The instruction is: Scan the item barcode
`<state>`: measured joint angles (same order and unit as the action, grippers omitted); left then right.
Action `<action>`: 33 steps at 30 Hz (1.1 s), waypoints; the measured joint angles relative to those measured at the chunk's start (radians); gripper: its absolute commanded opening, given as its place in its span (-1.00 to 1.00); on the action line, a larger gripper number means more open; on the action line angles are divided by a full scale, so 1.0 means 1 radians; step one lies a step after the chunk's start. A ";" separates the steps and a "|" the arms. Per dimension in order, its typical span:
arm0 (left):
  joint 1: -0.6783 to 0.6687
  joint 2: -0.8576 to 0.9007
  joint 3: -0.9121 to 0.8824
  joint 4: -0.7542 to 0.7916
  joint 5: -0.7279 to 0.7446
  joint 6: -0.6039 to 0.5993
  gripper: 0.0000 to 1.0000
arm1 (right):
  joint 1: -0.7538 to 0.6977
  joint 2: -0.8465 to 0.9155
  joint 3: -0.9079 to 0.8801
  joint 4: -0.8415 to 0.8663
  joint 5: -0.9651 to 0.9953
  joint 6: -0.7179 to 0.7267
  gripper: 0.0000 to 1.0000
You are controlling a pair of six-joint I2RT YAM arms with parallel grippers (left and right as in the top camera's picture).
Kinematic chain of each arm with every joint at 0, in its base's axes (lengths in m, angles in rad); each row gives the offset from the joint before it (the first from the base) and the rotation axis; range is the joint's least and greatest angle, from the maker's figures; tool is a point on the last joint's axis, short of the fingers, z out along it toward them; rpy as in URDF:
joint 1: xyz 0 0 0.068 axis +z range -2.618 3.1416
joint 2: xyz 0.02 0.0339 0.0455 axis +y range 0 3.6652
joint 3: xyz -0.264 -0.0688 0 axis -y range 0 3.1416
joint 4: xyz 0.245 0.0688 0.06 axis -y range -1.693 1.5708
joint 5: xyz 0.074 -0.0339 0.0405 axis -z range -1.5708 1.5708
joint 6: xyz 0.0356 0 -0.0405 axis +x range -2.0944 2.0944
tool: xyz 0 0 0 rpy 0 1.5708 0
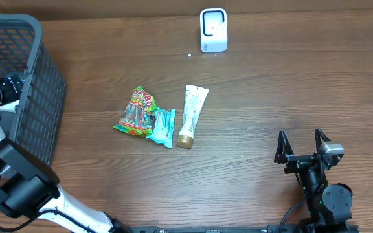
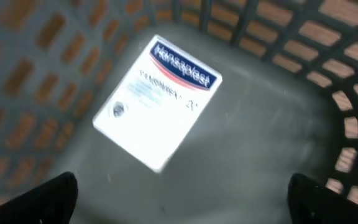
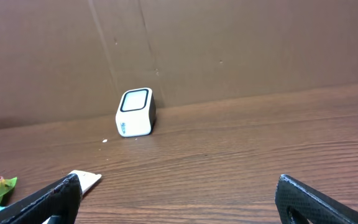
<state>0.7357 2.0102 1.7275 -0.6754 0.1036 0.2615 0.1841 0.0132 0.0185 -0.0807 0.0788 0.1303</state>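
Observation:
A white Hansaplast box (image 2: 157,102) lies flat on the grey floor of the basket (image 2: 328,37), label up. My left gripper (image 2: 182,193) hangs open just above and in front of it, holding nothing. Seen from overhead, the left arm reaches into the dark mesh basket (image 1: 37,97) at the table's left edge, and the box is partly hidden. The white barcode scanner (image 1: 213,30) stands at the back of the table, also in the right wrist view (image 3: 135,112). My right gripper (image 1: 300,134) rests open and empty at the front right, facing the scanner.
Mid-table lie a colourful candy bag (image 1: 135,113), a teal packet (image 1: 162,127) and a white tube (image 1: 191,116), side by side. The tube's end (image 3: 87,180) shows by my right gripper's left finger. A brown wall backs the table.

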 measured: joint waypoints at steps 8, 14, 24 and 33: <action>-0.001 0.078 0.000 0.097 -0.020 0.117 0.99 | 0.000 0.000 0.000 0.001 0.000 0.000 1.00; -0.001 0.139 0.000 0.169 -0.023 0.159 0.99 | 0.000 0.000 0.000 0.001 0.000 0.000 1.00; -0.001 0.238 0.000 0.268 -0.027 0.211 1.00 | 0.000 0.000 0.000 0.000 0.000 -0.001 1.00; -0.001 0.268 0.009 0.294 -0.014 0.231 0.36 | 0.000 0.000 0.000 0.001 0.000 0.000 1.00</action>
<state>0.7345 2.2784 1.7363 -0.3809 0.0891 0.4923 0.1841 0.0128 0.0185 -0.0799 0.0788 0.1299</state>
